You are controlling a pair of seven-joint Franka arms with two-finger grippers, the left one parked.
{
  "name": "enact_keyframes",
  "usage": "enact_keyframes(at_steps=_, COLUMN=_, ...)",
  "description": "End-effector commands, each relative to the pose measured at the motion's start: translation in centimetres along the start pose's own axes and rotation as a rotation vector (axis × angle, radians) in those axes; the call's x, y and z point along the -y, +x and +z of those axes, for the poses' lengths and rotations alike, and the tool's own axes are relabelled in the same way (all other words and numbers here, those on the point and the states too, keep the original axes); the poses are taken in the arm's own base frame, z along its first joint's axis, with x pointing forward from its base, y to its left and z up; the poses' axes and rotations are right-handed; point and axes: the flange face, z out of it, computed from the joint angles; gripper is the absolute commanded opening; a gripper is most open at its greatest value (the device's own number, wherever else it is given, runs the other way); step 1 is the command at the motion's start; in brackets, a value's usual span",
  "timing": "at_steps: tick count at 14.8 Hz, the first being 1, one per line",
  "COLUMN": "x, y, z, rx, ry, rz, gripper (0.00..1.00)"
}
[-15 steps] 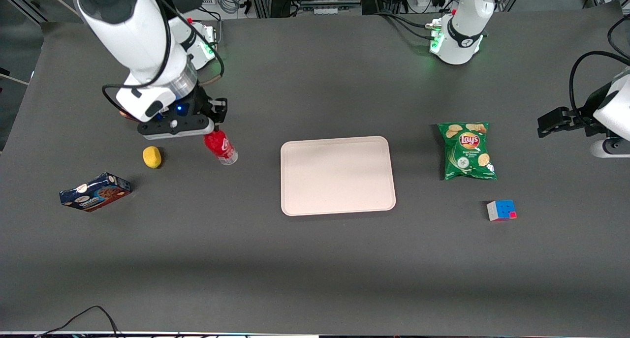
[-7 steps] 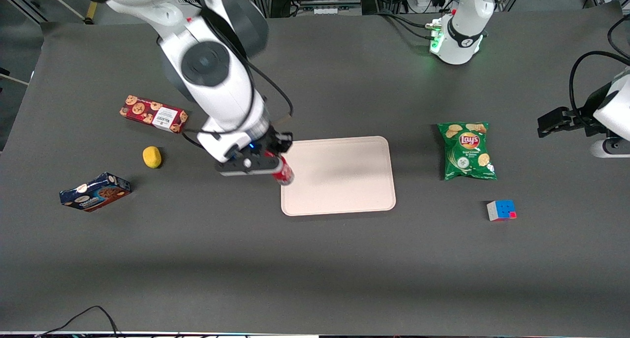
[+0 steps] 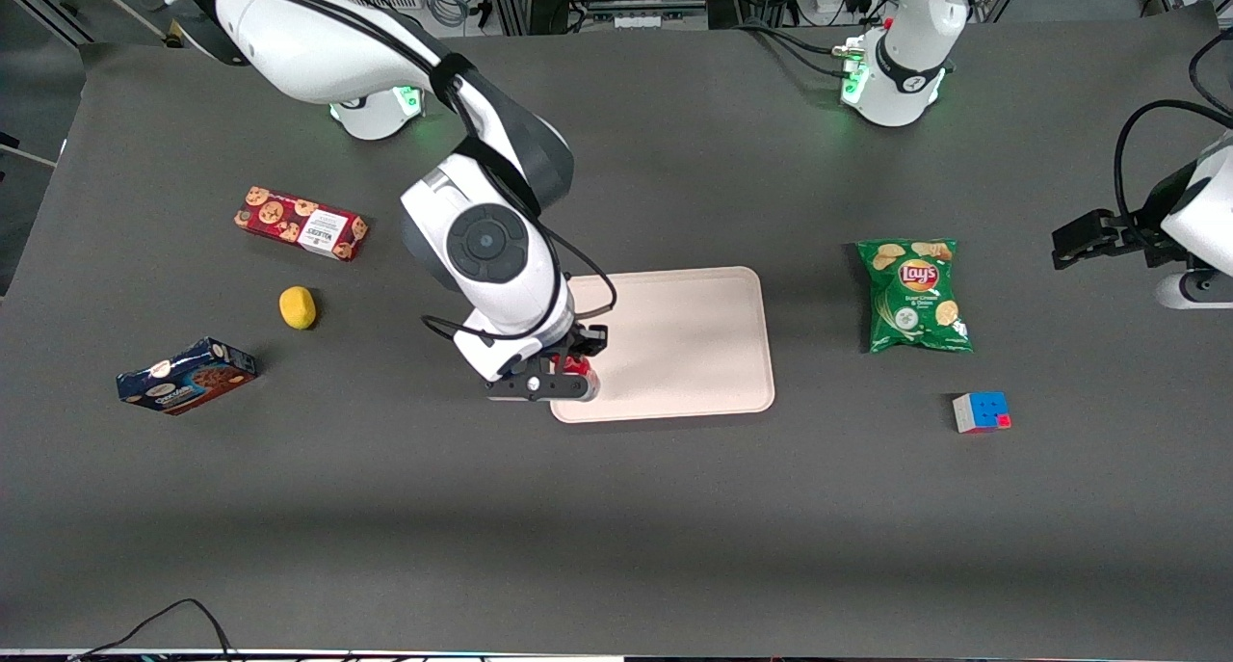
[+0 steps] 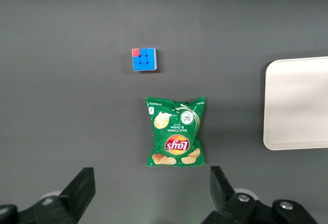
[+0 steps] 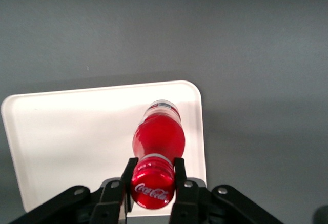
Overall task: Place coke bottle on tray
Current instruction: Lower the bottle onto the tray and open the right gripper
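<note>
Dark grey table (image 3: pixel 616 508). Gripper (image 5: pixel 152 179) over tray (image 3: pixel 694 354) corner nearest front camera, toward working arm's end. Jaws clamped on coke bottle (image 5: pixel 158 147) at cap, bottle hanging above tray surface. Chips bag (image 3: pixel 913 296) and cube (image 3: pixel 981 411) toward parked arm's end.

Red coke bottle (image 5: pixel 158 141) — pale beige tray (image 3: pixel 694 344) — black tool (image 5: pixel 152 183).

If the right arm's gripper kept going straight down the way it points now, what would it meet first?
Most likely the tray. The gripper is shut on the coke bottle, whose base hangs over the tray near its edge, so the bottle's base would touch first.
</note>
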Motion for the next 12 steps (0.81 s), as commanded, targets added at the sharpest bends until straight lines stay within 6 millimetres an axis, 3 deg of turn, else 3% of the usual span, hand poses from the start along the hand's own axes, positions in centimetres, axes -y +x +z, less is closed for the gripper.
enact_keyframes(at_steps=1, x=0.6, y=-0.4, z=3.1, rx=0.01, ry=-0.037, rz=0.013, gripper=0.0)
enact_keyframes(at_steps=9, x=0.2, y=-0.1, z=5.0, rx=-0.019, ry=-0.028, rz=0.029, gripper=0.01)
enact_keyframes(at_steps=12, x=0.4, y=-0.3, z=5.8, rx=-0.024, ry=-0.021, rz=0.05, gripper=0.13)
